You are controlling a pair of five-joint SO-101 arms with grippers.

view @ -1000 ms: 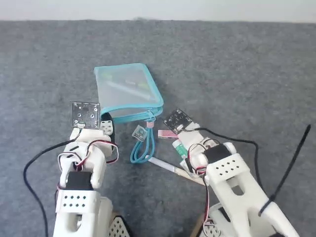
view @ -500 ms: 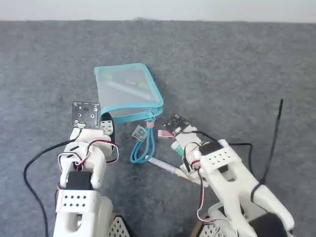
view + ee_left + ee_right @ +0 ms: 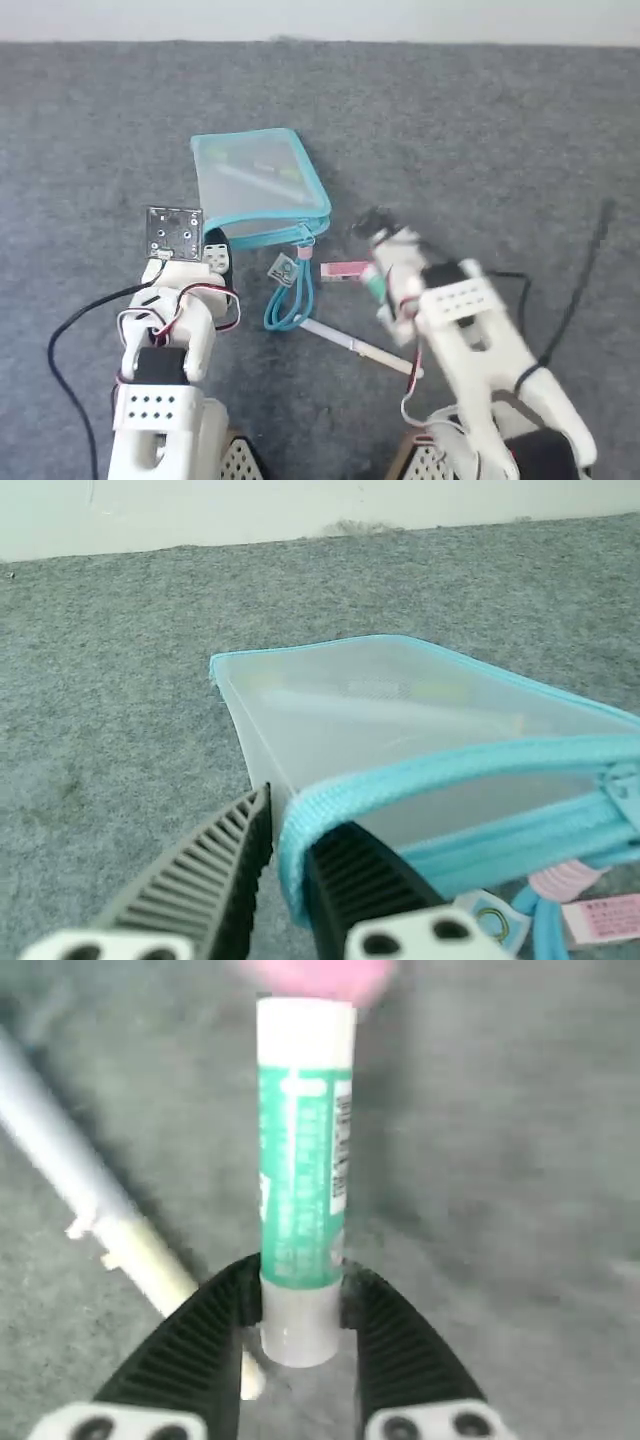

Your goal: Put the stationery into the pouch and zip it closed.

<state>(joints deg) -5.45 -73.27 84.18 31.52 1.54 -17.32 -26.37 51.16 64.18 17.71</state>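
The clear pouch (image 3: 255,185) with teal zip trim lies flat at the table's centre, with stationery showing faintly inside. My left gripper (image 3: 287,832) is shut on the pouch's (image 3: 400,730) teal zip edge at its near left corner; in the high view this gripper (image 3: 217,245) sits at that corner. My right gripper (image 3: 300,1295) is shut on the white end of a green glue stick (image 3: 300,1150). From above, the right gripper (image 3: 380,285) sits just right of a pink eraser (image 3: 343,270). A white pen (image 3: 355,343) lies slanted in front of it.
The pouch's teal strap loop (image 3: 290,295) and a small tag (image 3: 283,268) trail from the zip end toward me. The pen (image 3: 90,1210) lies close beside the right gripper. Open grey mat stretches behind and to the right of the pouch.
My right arm has turned and shifted slightly away from me over the glue stick, and its cable has swung right. The left arm and the pouch have stayed still.
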